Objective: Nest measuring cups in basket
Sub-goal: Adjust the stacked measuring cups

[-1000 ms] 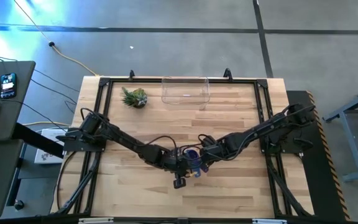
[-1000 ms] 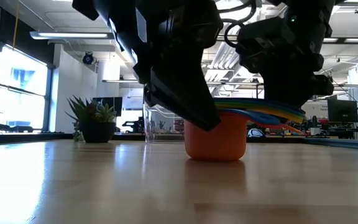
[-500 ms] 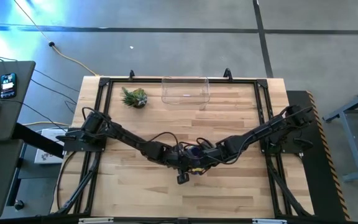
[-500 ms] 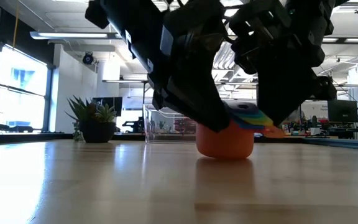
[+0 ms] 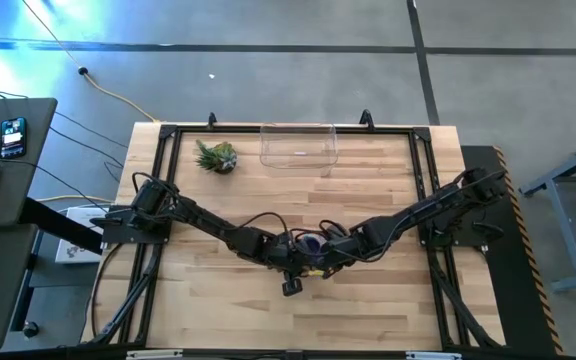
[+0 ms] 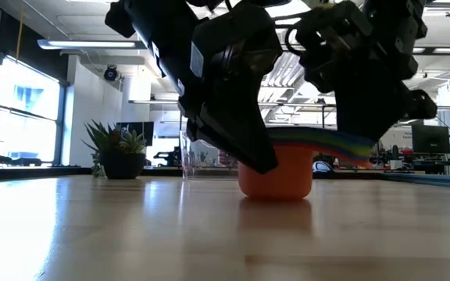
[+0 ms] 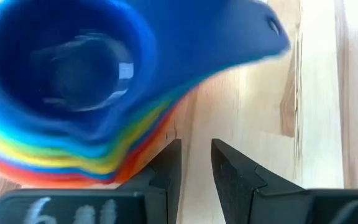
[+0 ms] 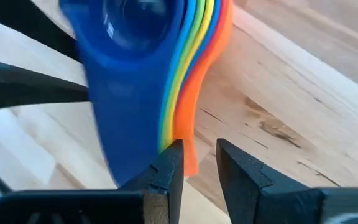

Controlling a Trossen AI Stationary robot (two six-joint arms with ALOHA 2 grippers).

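Resting on the bench point(image 5: 368, 310) near its front middle, the measuring cups point(image 6: 278, 168) are seen nested into one stack, with the orange cup outermost at the bottom and the blue cup point(image 7: 73, 62) innermost on top. The flat handles are fanned together to one side in a rainbow of layers point(image 8: 191, 68). The stack is flanked by both arms in the high view: the left gripper point(image 5: 290, 262) is set against it from the left and the right gripper point(image 5: 330, 256) from the right. In the left wrist view the left gripper point(image 7: 194, 168) is shown with its fingers point(image 7: 166, 165) close together and a narrow gap between them, just beside the stack's rim, nothing being pinched. In the right wrist view the right gripper point(image 8: 199, 165) is likewise nearly closed beside the orange handle, gripping nothing. The basket point(image 5: 299, 145) stands at the bench's far edge, well apart from the stack, with a small plant point(image 5: 216, 156) to its left.
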